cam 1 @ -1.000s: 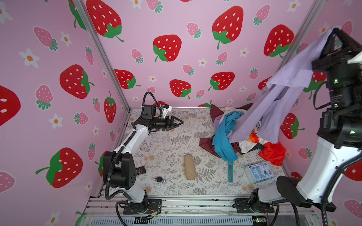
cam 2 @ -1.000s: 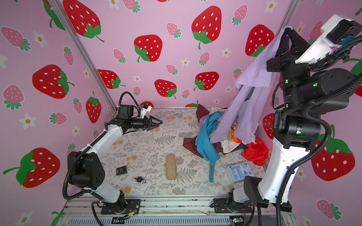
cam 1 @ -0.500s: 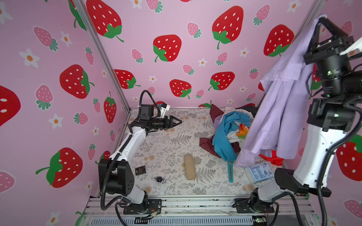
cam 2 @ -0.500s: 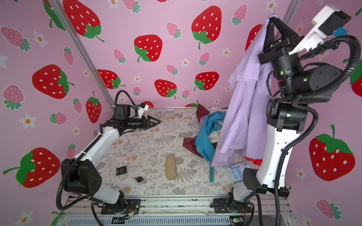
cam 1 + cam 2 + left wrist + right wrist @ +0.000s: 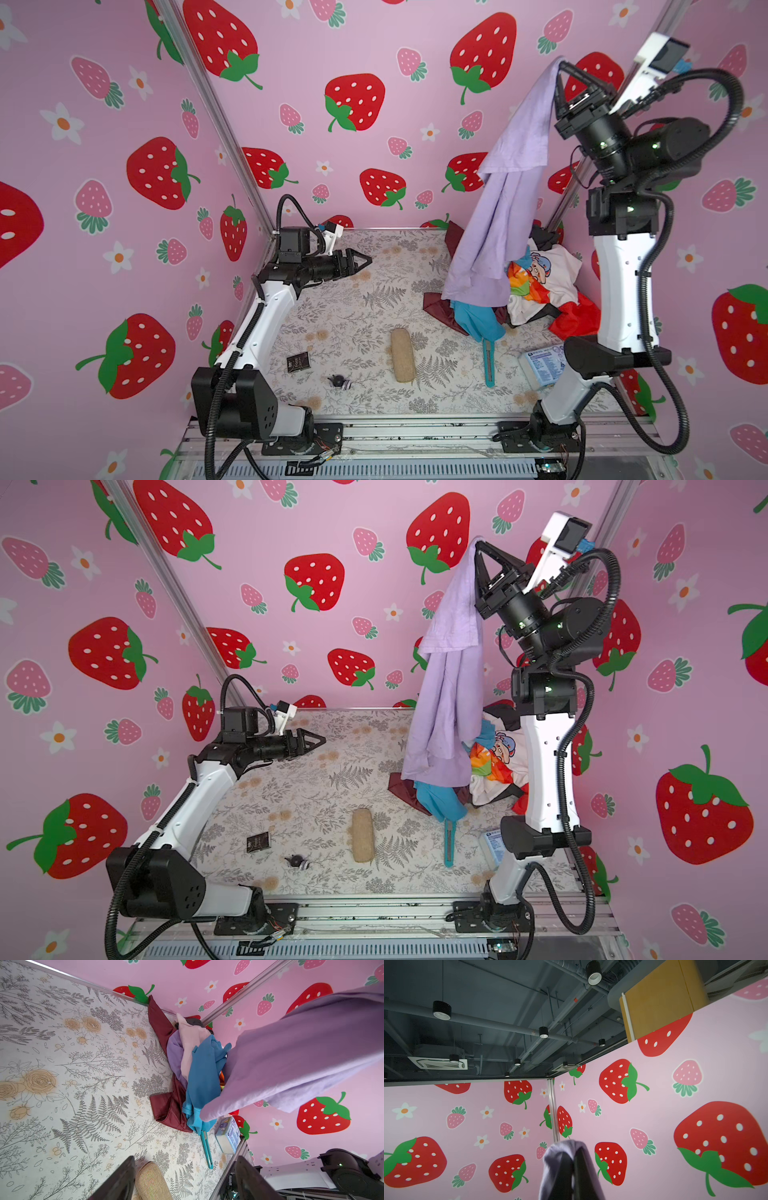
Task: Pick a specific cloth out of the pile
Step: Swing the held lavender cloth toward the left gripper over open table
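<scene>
Lavender cloth [image 5: 498, 232] hangs from the right claw [image 5: 559, 65], raised high above the tabletop [image 5: 365, 316]. The claw's jaws are pressed together on a small bunched fold at the garment's top edge. In the right wrist view the fabric wraps over the dark fingertips [image 5: 579, 1167], so only a little material seems to be caught, right at the tips. Directly below the claw the garment falls in long limp folds. It looks light, soft and without stiffness, so it will likely trail and swing with any move instead of keeping its shape. A pinch this shallow could creep out under a tug. A thicker seam, such as a collar or shoulder, would probably give a surer hold. Farther down, the lowest edge hangs in front of the blue garment [image 5: 478, 324] at the side of the pile [image 5: 548, 291]. Whether they touch cannot be told. Farthest off, across the tabletop, the left claw [image 5: 368, 262] hovers. Its wrist view shows its jaws apart, holding nothing.
</scene>
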{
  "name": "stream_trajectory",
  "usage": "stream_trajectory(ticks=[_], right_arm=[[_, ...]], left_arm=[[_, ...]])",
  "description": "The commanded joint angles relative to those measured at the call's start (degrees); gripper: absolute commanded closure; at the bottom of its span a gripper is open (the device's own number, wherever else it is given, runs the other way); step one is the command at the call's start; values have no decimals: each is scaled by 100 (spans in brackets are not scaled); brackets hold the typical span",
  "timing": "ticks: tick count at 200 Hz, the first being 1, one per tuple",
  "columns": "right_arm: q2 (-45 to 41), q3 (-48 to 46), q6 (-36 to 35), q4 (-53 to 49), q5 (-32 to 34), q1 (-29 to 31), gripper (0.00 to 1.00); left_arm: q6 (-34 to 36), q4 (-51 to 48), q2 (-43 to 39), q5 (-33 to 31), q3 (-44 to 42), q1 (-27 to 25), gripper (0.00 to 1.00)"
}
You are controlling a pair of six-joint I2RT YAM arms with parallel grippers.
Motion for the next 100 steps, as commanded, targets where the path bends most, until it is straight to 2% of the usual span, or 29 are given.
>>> stream_trajectory(ticks=[1, 100], right_arm=[[281, 165, 273, 588, -120, 305, 100], [1873, 446, 1302, 2129, -426, 1613, 100]], left_arm=[[116, -245, -164, -90, -67, 97, 23], [328, -716, -583, -304, -197, 351, 23]])
